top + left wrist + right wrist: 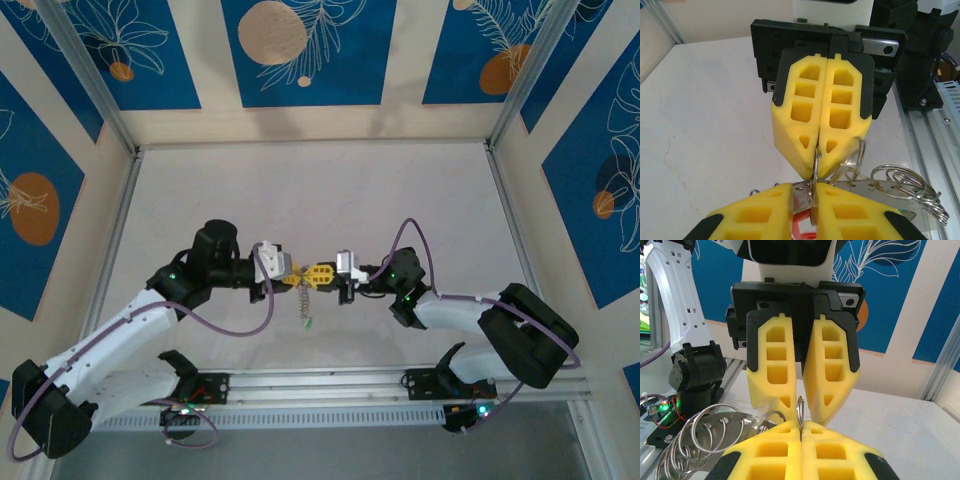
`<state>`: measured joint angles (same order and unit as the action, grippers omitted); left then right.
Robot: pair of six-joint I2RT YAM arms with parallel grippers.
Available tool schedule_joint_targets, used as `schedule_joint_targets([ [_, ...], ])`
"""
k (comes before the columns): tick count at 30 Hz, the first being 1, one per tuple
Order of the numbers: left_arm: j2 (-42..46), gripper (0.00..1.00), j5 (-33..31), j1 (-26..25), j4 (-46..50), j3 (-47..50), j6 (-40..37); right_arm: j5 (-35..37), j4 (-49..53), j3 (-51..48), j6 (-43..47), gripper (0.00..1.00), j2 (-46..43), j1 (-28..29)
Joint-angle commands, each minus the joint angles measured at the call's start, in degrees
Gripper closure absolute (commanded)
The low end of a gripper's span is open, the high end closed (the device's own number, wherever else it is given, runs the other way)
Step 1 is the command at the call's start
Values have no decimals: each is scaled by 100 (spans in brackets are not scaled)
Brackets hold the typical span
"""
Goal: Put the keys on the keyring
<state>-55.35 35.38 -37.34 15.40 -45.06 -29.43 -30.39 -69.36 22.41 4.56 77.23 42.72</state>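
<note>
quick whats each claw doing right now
left claw: narrowly apart around the keyring, grip cannot be told
right claw: closed, pinching the keyring

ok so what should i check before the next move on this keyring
1. right gripper shut on the keyring: ok
2. left gripper clamping the keyring: cannot tell, a narrow gap shows between its fingers
3. both grippers lined up tip to tip: ok
4. keyring held off the table: ok
5. key threaded on the keyring: cannot tell, a red tag sits under the left gripper and a green tag dangles below
</note>
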Motion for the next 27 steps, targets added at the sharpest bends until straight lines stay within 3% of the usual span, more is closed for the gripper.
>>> schedule_joint_targets([
  [1, 44, 84, 110, 61, -142, -1, 7, -27, -183, 206, 189, 100, 37, 61],
  [3, 67, 89, 114, 61, -138, -12, -10, -28, -24, 219, 321, 100, 32, 94],
  [5, 73, 100, 84, 60, -67, -46, -65, -18, 220, 231, 547, 100, 51, 155],
  [12, -7, 100, -529, 52, 806, -364, -656, 295, 651, 202, 954, 99, 176, 263],
  [15, -60, 100, -840, 19, 1265, -530, -1026, 495, 1208, 237, 1195, 92, 48, 263],
  [27, -736, 100, -1970, -666, 2214, -1158, -1807, 618, 2134, 518, 1596, 80, -30, 324],
])
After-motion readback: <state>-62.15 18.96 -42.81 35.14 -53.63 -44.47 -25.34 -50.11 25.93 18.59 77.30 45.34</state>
